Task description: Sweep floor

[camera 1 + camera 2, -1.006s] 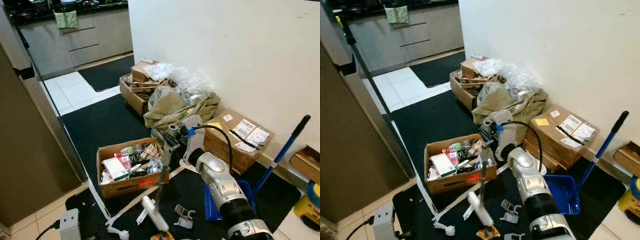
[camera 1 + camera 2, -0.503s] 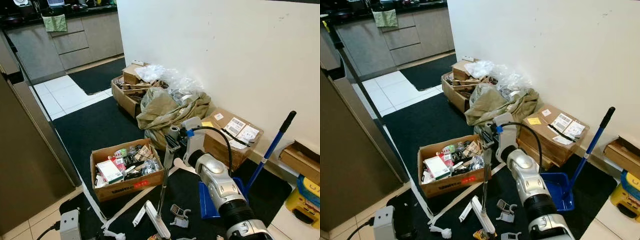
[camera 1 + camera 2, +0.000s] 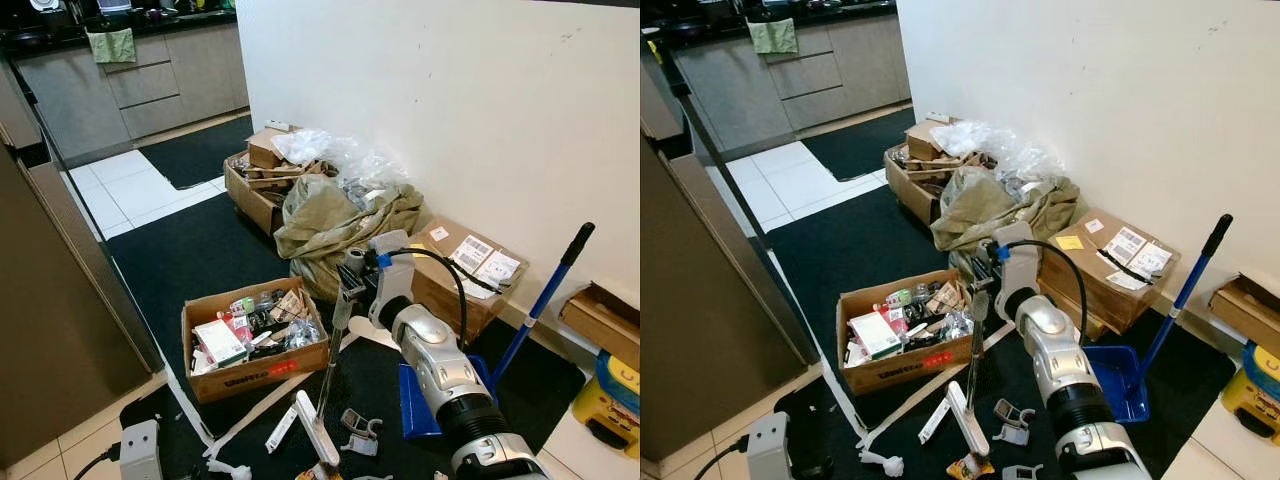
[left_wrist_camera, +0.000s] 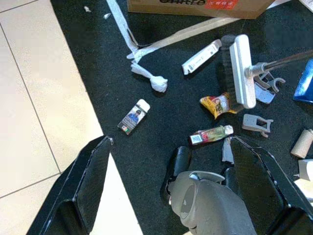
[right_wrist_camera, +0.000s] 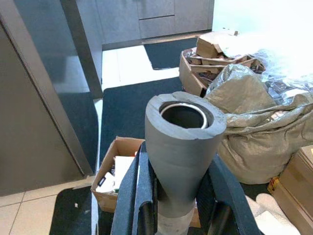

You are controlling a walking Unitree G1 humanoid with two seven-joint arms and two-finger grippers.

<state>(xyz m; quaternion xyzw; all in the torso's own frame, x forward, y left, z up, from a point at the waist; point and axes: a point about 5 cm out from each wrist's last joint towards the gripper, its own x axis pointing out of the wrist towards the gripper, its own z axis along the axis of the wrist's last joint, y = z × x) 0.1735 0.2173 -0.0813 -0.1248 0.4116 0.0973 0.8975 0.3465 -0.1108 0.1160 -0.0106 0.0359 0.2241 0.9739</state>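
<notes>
My right gripper is shut on the grey foam top of a broom handle, its black fingers on either side. The thin handle runs down to a white broom head on the black mat. By the head lie litter: a yellow wrapper, a small tube, a little bottle, grey clips and a knotted white scrap. A blue dustpan with a long blue handle stands to my right. My left gripper hangs open above the litter.
An open cardboard box of odds and ends sits left of the broom. Behind it are an olive sack, a taped carton and a box under plastic. A dark panel stands on the left; a yellow item on the right.
The camera shifted after the oldest frames. The broom handle leans about as much as before, and its head has slid a little on the mat. My right gripper kept its hold.
</notes>
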